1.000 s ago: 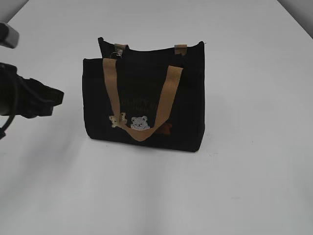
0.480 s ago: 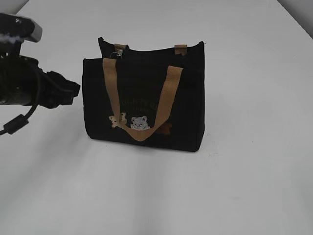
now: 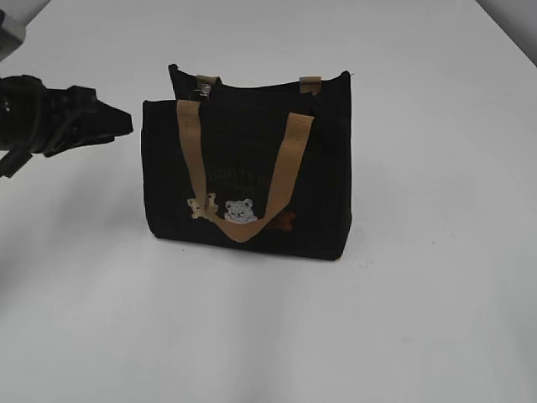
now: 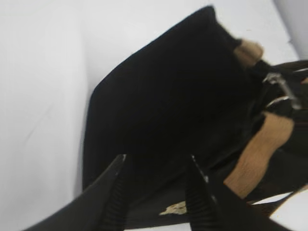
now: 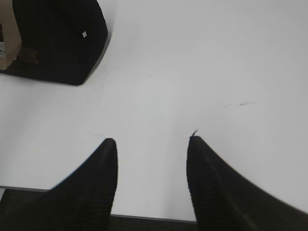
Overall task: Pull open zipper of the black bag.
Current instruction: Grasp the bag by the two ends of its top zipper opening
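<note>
Two hands show, both with fingers apart and empty. Left of the black bag point(image 3: 247, 168), the left hand point(image 3: 117, 124) hovers just beside its upper corner. Upright on the white worktop point(image 3: 419, 319), the bag carries its zipper point(image 3: 204, 87) pull at the rim's left end. Right hand point(image 5: 151, 178) hangs well right of the bag.
</note>
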Controlling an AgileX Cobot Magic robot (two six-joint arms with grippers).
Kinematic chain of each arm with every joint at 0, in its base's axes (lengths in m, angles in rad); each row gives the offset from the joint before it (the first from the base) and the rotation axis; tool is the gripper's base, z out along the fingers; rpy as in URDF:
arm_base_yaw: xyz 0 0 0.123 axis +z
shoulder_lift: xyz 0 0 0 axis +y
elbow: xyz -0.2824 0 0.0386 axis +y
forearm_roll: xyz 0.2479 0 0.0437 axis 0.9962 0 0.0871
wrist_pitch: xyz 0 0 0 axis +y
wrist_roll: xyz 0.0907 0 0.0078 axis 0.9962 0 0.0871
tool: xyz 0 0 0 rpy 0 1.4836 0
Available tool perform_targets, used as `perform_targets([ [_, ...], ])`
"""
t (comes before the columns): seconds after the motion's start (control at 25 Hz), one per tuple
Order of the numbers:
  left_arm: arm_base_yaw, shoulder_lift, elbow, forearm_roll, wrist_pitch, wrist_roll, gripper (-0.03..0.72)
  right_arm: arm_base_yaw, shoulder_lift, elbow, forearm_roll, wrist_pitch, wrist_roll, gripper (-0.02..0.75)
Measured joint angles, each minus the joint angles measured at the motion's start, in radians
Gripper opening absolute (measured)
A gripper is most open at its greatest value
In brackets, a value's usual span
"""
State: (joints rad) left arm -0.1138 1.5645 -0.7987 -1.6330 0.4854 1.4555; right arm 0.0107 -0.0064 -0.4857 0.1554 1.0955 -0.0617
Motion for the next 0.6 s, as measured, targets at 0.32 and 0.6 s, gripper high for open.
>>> perform_targets([
  [0.32, -0.003, 0.037, -0.002, -0.094, 0.195, 0.526, 0.414, 0.000, 0.000, 0.000, 0.001, 0.000, 0.000, 0.372],
  [0.6, -0.005, 0.087, -0.002, -0.096, 0.164, 0.739, 0.474, 0.000, 0.000, 0.000, 0.002, 0.000, 0.000, 0.372],
])
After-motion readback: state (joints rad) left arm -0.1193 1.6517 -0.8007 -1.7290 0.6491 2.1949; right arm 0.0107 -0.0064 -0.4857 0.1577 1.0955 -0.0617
